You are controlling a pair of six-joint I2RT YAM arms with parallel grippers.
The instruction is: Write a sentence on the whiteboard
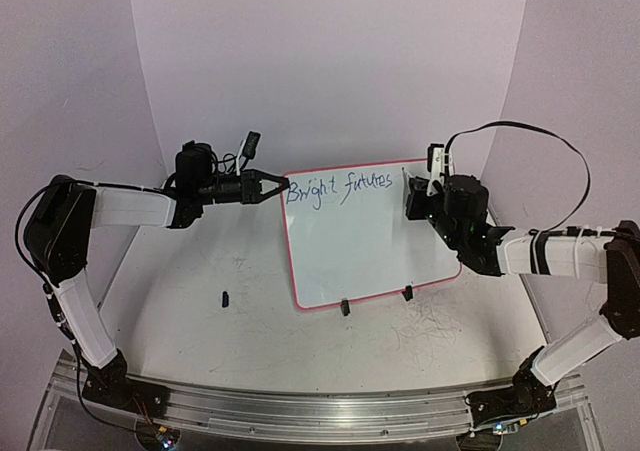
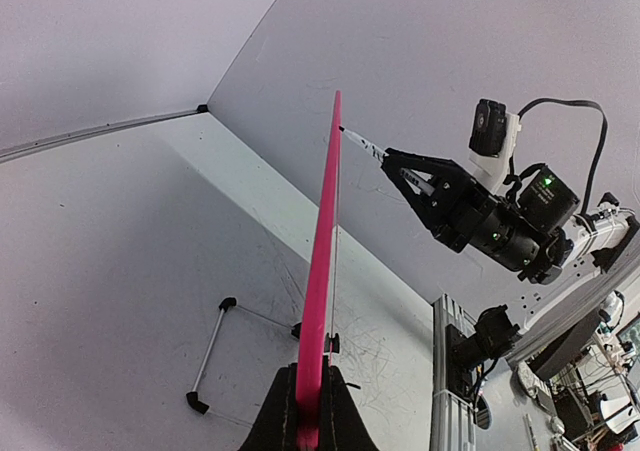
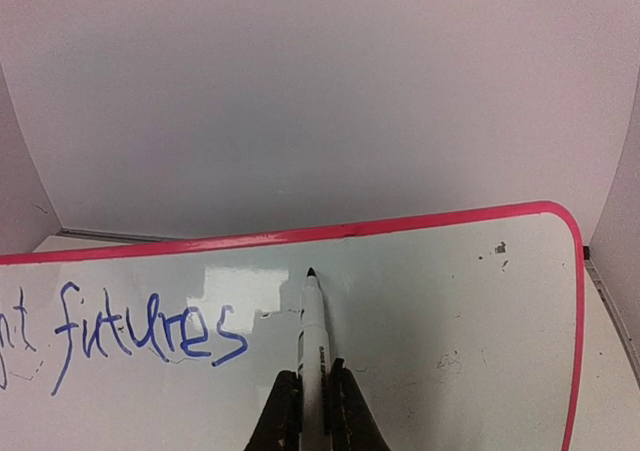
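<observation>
- We see the whiteboard [image 1: 375, 246] in the middle of the overhead frame. It stands tilted on the table [image 1: 190, 321] on two black clip feet [image 1: 345, 308], and its pink rim shows except where the right arm hides it.
- The sentence [image 1: 335, 190] runs along the top of the board in thin blue handwriting, and we read "Bright futures". The board to the right of it is bare of blue ink.
- The left gripper [image 1: 280, 187] comes in from the left of the overhead frame. It is clenched on the board's upper left edge, and in its own wrist view the fingers [image 2: 285, 411] pinch the pink rim edge-on.
- The right gripper [image 3: 318, 416] is at the bottom centre of its wrist view, clamped round a white marker [image 3: 313, 326].
- The marker's dark tip points at the board just right of the last "s", below the top rim. In the left wrist view it seems to meet the surface, though we cannot be sure.
- A small black object [image 1: 226, 297] lies on the table at lower left of the board, apart from it.
</observation>
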